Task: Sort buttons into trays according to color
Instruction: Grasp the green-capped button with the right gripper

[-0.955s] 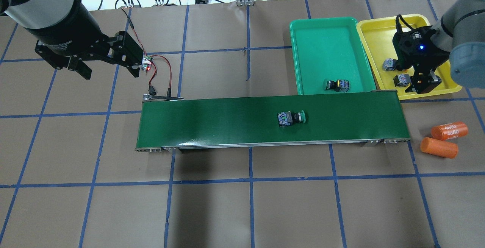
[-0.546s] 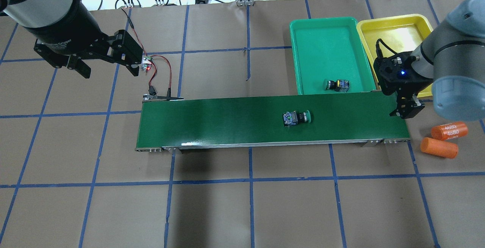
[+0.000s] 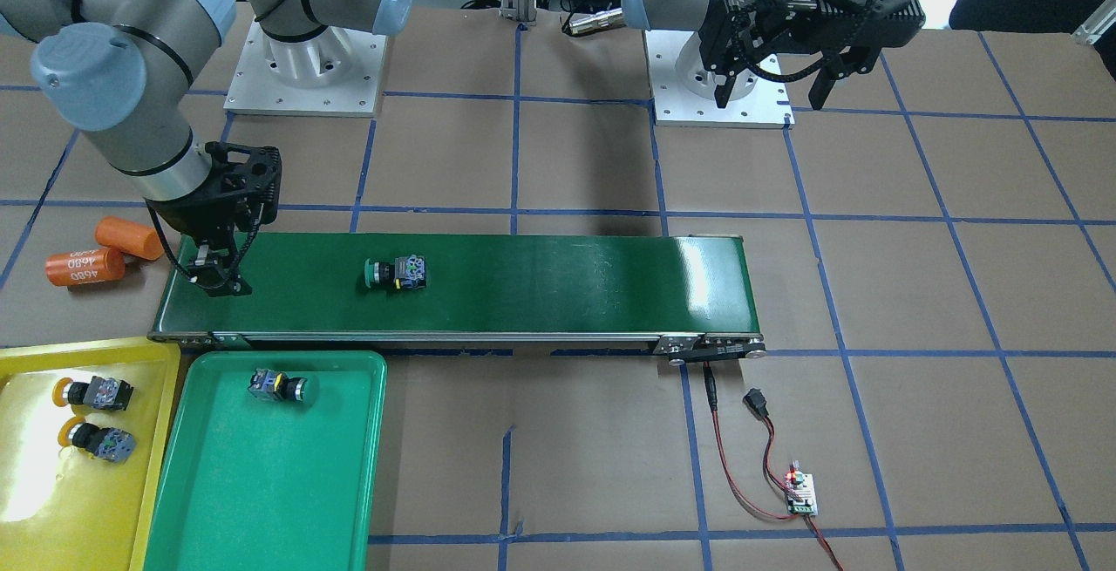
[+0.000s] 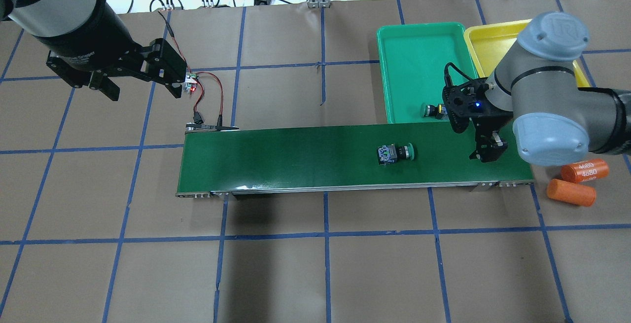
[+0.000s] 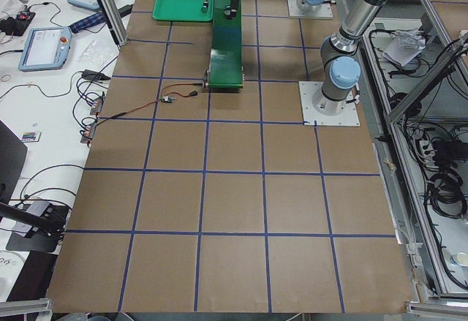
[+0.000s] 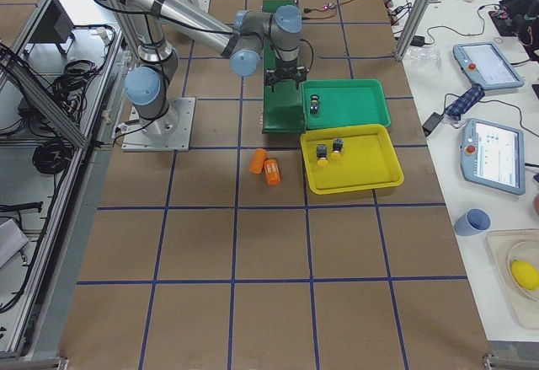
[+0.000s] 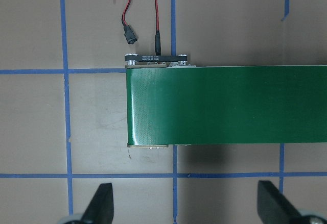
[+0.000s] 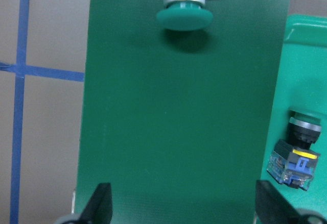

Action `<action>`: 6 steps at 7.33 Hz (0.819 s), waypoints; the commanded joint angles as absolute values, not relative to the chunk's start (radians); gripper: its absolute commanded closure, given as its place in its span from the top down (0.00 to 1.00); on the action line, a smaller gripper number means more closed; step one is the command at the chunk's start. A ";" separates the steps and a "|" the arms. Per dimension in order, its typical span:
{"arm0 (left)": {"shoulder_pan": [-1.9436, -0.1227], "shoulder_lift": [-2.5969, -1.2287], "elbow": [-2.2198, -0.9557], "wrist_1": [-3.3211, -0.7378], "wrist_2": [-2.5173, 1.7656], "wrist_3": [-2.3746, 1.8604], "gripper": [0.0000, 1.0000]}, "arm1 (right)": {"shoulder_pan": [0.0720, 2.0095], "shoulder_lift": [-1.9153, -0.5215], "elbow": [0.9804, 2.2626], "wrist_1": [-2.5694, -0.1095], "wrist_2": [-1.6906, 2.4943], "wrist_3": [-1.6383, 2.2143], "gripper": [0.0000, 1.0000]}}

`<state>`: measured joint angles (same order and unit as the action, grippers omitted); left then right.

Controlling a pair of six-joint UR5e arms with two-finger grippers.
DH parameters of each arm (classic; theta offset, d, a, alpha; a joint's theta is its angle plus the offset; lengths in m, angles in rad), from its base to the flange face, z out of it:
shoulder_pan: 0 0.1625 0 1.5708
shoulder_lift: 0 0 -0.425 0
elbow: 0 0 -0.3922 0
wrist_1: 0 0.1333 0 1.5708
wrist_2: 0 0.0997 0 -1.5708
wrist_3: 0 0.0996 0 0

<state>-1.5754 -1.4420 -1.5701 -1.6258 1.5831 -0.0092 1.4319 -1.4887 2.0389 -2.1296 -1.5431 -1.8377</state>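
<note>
Our right hand [image 4: 488,154] has swung from the yellow tray [image 4: 498,42] onto the belt [image 4: 296,158], released and empty. We see the green button [image 4: 394,154] lying lengthwise along the belt, its cap toward this nearer hand.

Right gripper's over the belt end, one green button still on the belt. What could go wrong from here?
1. The button lies on its side, cap toward the open right gripper; a grip on the round cap may slip.
2. The tray button sits by the green tray rim nearest the belt; a drop there could hit it.
</note>
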 commanded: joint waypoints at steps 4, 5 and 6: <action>-1.575 -1.440 -1.571 -1.624 1.583 -0.009 1.00 | 1.590 -1.448 2.059 -2.177 -1.611 -1.662 1.00; -1.575 -1.442 -1.566 -1.624 1.583 -0.009 1.00 | 1.597 -1.431 2.059 -2.210 -1.605 -1.629 0.99; -1.575 -1.440 -1.571 -1.623 1.583 -0.009 1.00 | 1.598 -1.419 2.059 -2.245 -1.600 -1.620 0.98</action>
<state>-1.5754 -1.4410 -1.5691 -1.6241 1.5829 -0.0092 1.5900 -1.4357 2.0584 -2.2054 -1.6054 -1.6435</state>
